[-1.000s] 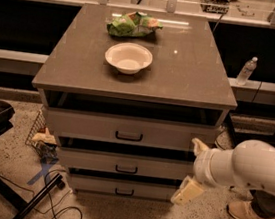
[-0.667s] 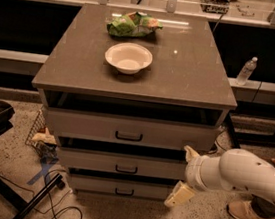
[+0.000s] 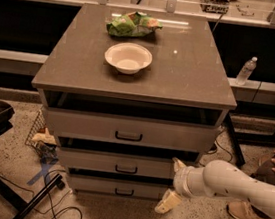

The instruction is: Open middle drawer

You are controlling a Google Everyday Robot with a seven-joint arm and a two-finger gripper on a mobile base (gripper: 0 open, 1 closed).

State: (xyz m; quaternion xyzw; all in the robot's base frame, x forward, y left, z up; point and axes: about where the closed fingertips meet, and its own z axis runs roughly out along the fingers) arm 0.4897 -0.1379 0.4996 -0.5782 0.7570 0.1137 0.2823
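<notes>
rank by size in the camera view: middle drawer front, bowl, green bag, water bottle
1. middle drawer front
2. bowl and green bag: look alike, unranked
3. water bottle
The tool: open, beside the middle drawer's right end.

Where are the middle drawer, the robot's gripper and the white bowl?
middle drawer (image 3: 90, 160): camera view, left part of its front.
gripper (image 3: 168, 185): camera view, midway between open fingertips, by the drawer's right end.
white bowl (image 3: 128, 59): camera view, its inside.
</notes>
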